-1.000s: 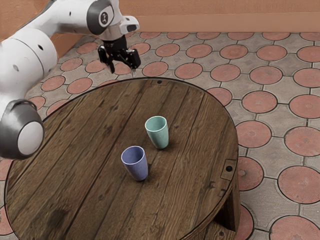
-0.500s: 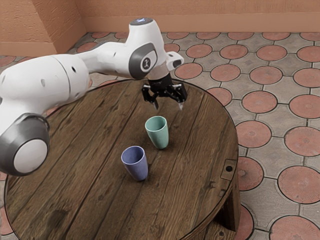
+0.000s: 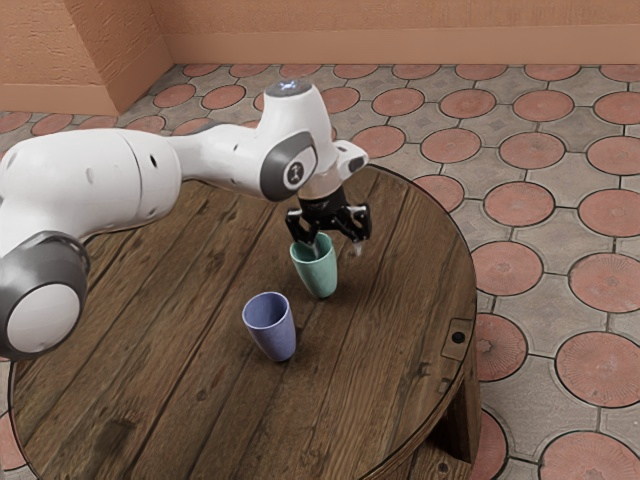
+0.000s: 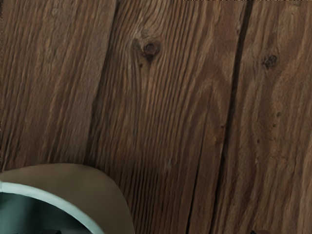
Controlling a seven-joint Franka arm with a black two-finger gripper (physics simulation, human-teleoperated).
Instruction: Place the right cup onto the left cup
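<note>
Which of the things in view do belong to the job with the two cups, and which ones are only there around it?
Part of the job:
- green cup
- purple cup
- gripper, open, at the green cup

Only surroundings:
- wooden table, which bears both cups
- tiled floor
- wall
</note>
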